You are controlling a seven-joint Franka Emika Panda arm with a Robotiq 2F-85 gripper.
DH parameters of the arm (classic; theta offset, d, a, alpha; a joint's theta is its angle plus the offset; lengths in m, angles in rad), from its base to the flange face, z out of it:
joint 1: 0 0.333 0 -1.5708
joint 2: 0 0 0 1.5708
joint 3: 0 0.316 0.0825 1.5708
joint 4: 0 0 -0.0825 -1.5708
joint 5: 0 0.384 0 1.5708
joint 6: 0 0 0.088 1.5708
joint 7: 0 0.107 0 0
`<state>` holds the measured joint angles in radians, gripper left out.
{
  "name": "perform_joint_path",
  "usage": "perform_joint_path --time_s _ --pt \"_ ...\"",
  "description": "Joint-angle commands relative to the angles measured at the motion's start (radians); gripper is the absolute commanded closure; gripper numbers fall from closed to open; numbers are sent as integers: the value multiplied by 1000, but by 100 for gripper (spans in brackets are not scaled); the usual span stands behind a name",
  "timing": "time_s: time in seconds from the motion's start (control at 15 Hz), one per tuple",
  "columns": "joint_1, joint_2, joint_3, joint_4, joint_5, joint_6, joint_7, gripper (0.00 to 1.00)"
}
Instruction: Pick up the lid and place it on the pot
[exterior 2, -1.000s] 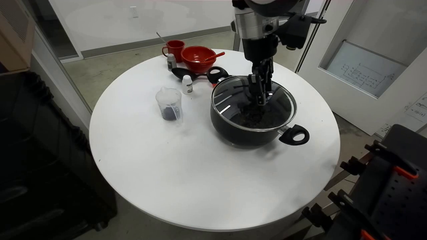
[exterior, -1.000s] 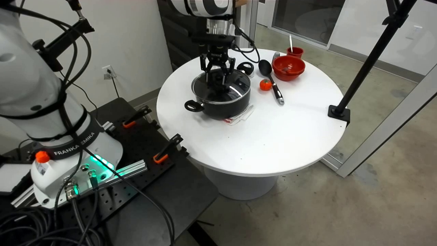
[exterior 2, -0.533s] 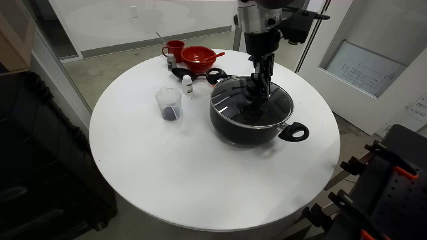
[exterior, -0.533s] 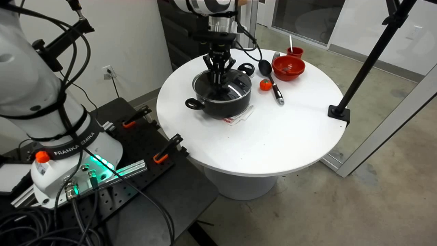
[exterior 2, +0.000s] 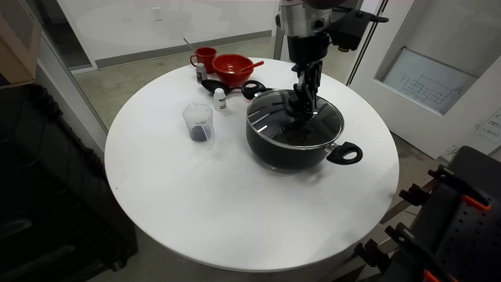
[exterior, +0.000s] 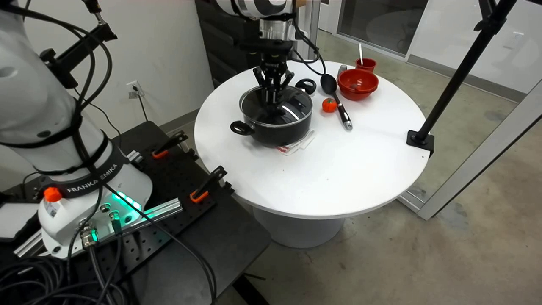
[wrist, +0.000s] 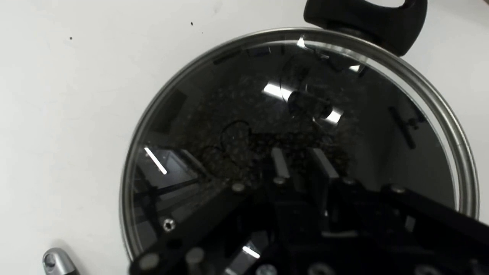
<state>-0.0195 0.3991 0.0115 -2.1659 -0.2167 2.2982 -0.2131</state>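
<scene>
The glass lid (exterior: 298, 100) with its thin metal rim lies on top of the black pot (exterior: 281, 134), which stands on the round white table. In an exterior view the lid's black knob (exterior 2: 293, 102) shows beside my fingertips. My gripper (exterior 2: 309, 108) points down over the middle of the lid, and its jaws are drawn close together with a narrow gap left. From the wrist, the gripper (wrist: 297, 162) covers the knob's place, so the contact itself is hidden; the fingers appear closed on the knob.
Beside the pot lie a black spoon (exterior: 336, 96) and a red tomato (exterior: 329, 105). Farther off stand a red bowl (exterior: 358, 84) and a red mug (exterior 2: 205, 58). A measuring cup (exterior 2: 199, 121) and a white bottle (exterior 2: 220, 100) occupy another side. Some paper (exterior: 304, 140) sticks out under the pot.
The jaws have gone from wide apart to nearly together. My gripper has stayed at about the same height, and the pot with the lid on it has shifted slightly.
</scene>
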Motion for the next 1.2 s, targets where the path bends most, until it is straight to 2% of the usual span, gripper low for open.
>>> perform_joint_path --time_s 0.0,0.07,0.13,0.27,0.53,0.8,0.87,1.13 --pt "6 -20 2 -17 12 3 12 90" --pt "7 -22 2 -22 10 8 13 94" --pt "8 -23 2 -24 11 7 14 59" --pt "8 -26 4 -27 13 9 13 60" --pt "11 -59 7 -34 4 -41 -5 33" --pt "1 -111 12 -66 13 20 -25 3" --pt "-2 -116 12 -69 16 38 -28 0" --pt "-3 -113 9 -82 15 128 -21 0"
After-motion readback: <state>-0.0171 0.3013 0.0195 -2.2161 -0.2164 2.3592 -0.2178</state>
